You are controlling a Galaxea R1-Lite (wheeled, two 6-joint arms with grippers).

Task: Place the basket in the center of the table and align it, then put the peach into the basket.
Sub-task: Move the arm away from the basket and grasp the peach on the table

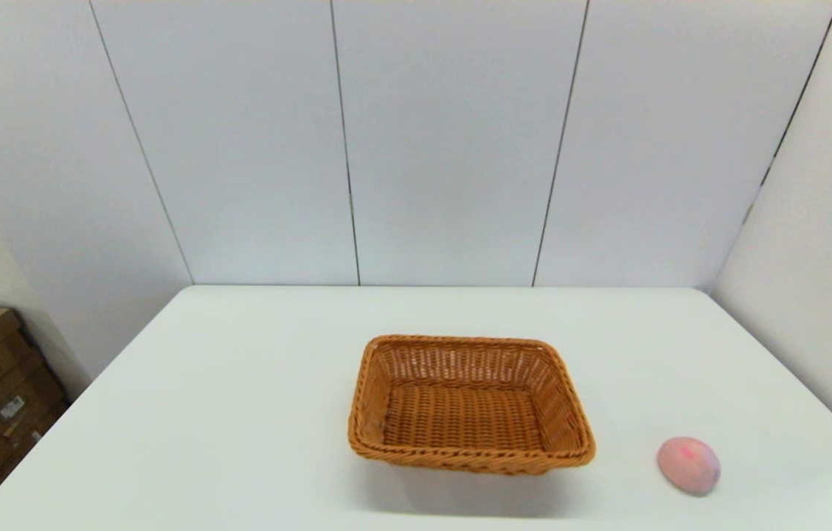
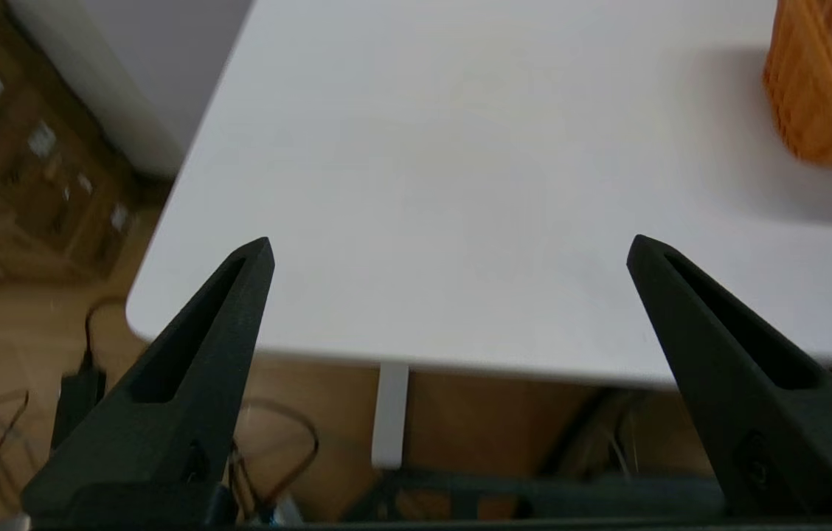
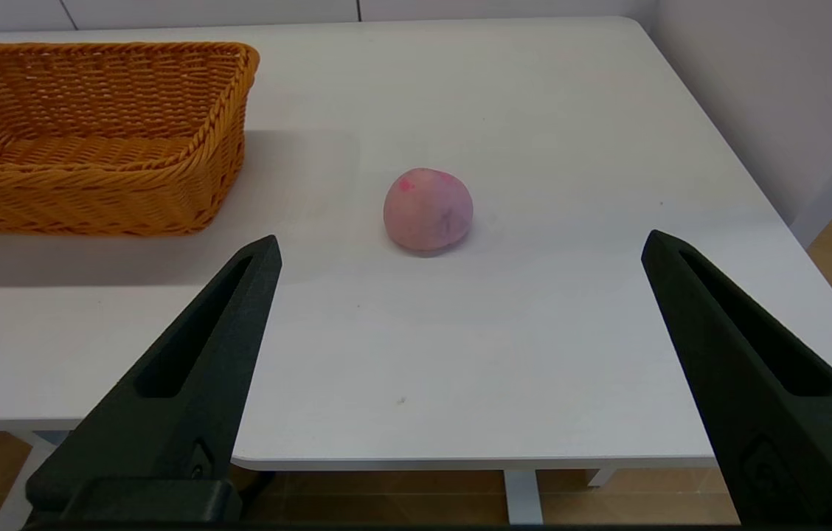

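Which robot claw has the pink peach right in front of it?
The right gripper. The peach lies on the table ahead of its open fingers; the left gripper faces only bare table and the basket's corner.

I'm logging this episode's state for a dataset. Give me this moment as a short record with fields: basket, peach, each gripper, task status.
basket: basket upright on the white table, about mid-table, nothing inside
peach: peach on the table, on the robot's right of the basket, apart from it
left gripper: left gripper open, holding nothing, near the table's front edge, out of the head view
right gripper: right gripper open, holding nothing, facing the peach from the front edge
task status: peach not yet in the basket
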